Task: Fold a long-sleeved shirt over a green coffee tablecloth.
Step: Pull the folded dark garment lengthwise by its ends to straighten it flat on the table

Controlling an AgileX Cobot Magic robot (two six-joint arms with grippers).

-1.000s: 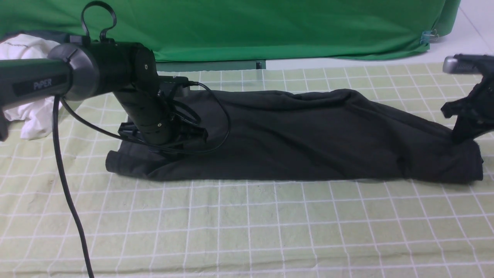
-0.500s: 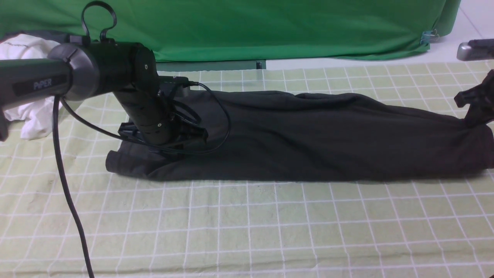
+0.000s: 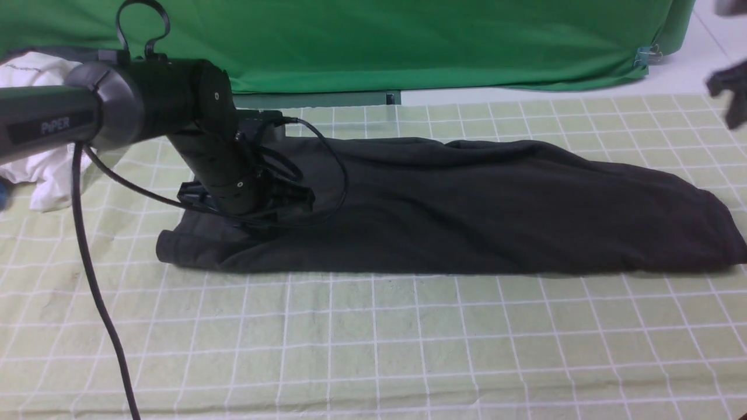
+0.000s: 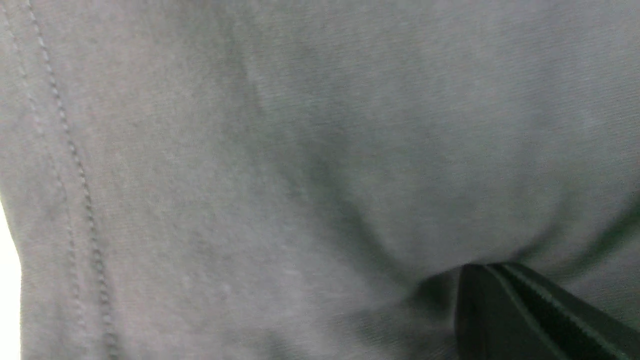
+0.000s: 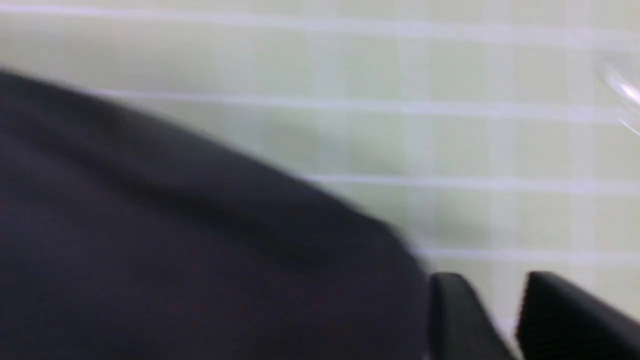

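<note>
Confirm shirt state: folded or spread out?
Folded. The long-sleeved shirt lies as one narrow band across the tablecloth, no sleeves showing.

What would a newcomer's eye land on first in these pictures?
A black long-sleeved shirt, folded into a long band, lies across the middle of the pale green checked tablecloth. The left end effector is shut on the shirt's left end. The right end effector hangs open above the table's right side, clear of the shirt.

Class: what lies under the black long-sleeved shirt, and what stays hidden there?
The long-sleeved shirt lies on the pale green gridded tablecloth, visible in front and behind. Anything between them is covered.
</note>
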